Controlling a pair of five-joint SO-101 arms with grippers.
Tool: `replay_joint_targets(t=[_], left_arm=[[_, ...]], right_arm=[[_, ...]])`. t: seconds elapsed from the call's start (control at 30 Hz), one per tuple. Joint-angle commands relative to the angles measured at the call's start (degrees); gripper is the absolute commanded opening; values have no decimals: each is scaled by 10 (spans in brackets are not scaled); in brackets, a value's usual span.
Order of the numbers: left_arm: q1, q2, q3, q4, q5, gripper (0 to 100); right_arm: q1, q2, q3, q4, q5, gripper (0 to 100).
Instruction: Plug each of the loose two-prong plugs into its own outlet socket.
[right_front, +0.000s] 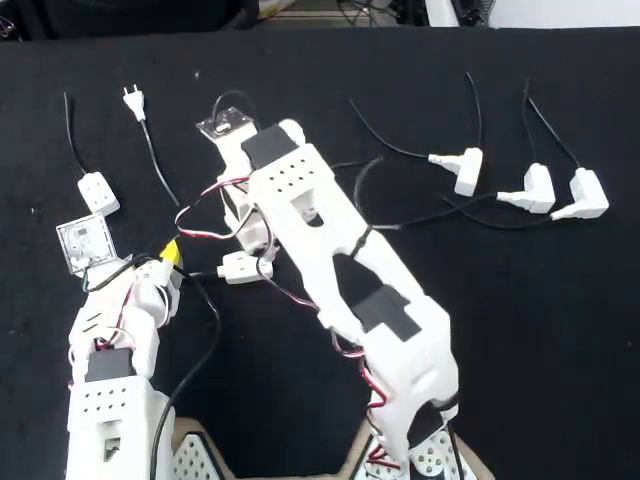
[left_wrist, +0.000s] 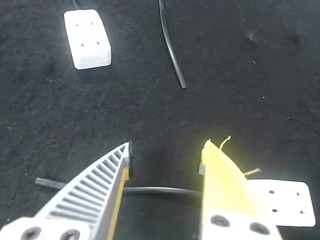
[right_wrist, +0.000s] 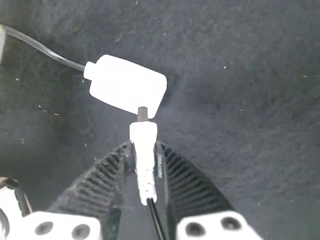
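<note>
We see a white plug (right_wrist: 143, 150) and socket (right_wrist: 127, 86), black cable (left_wrist: 160, 190) and table (right_front: 520, 330), one yellow ribbed finger (left_wrist: 222, 175) on the left gripper (left_wrist: 166, 152).

a black, felt-like cloth (right_front: 560, 350) covers the table (right_front: 60, 60) from side to side, its nap flecked with pale lint (left_wrist: 250, 36). beyond the far edge runs a thin strip of room: a dark shape (right_front: 120, 12) at one end, tangled cables (right_front: 365, 10) midway, a white surface (right_front: 560, 10) at the other.

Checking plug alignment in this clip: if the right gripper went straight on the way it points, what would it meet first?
The white outlet socket: the plug held by the right gripper has its prong tip at the socket's edge, though contact is unclear.
</note>
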Motion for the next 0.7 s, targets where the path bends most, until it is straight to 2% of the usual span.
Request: replay_joint_targets(t=[0.0,0.23,0.67], left_arm=[[-7,-5,-8,-7,4,234],[-6,-6,-8,-8,4,234],[-6,-6,-8,-7,4,234]], right_arm=[[18,15,-57,8,-6,10],[47,65,-126,35,-6,10],[23,65,-93,37,-51,11]])
